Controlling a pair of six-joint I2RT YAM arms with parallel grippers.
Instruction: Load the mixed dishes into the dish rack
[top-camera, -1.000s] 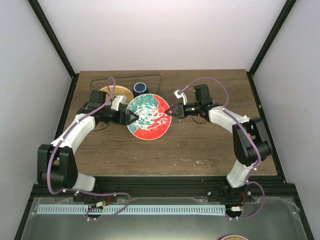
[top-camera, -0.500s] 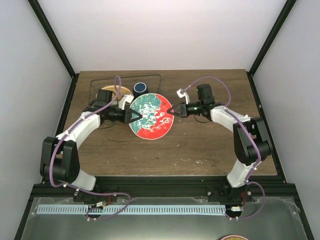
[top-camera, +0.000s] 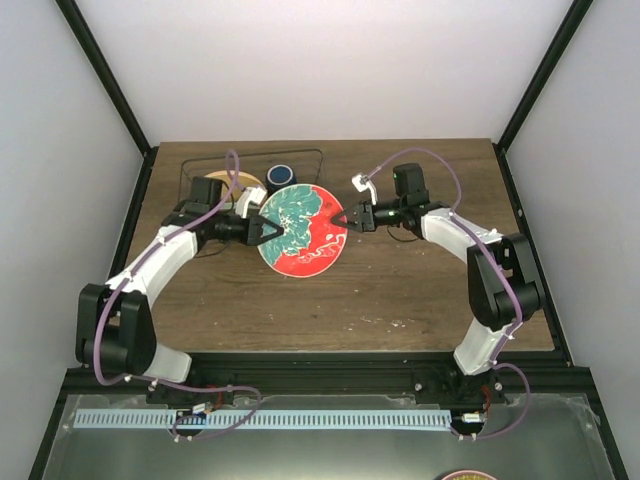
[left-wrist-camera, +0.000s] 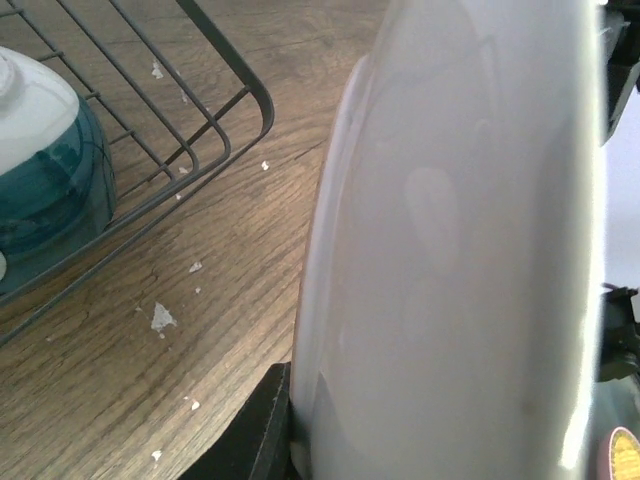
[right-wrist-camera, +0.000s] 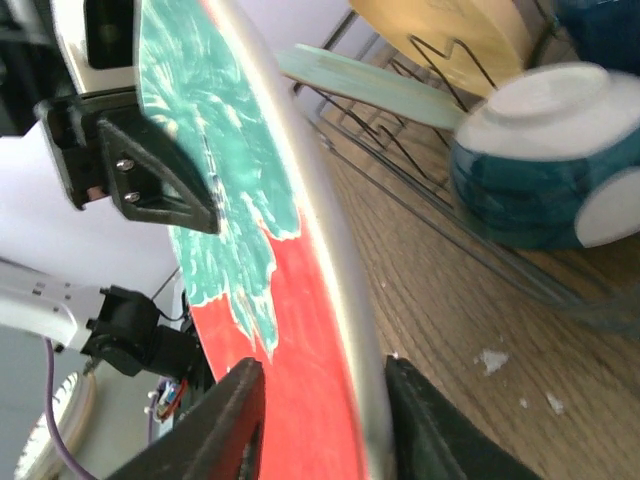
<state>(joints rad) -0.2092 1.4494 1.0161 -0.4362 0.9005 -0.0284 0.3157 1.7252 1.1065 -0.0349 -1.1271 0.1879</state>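
Two-handed, holding plate (top-camera: 305, 235) beside the rack (top-camera: 250, 152).
Clamping with the left gripper (top-camera: 268, 232); straddling its rim, slightly parted, with the right gripper (top-camera: 343, 218).

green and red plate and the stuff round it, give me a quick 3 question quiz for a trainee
1. True or false: the mint-green plate lies flat.
2. Where is the small white-and-teal bowl? A in the dish rack; B on the plate; C in a gripper.
3. Which gripper is at the plate's rim on the side nearer the rack?

Key:
1. False: it is tilted steeply up between the left gripper and the right gripper.
2. A.
3. The left gripper.
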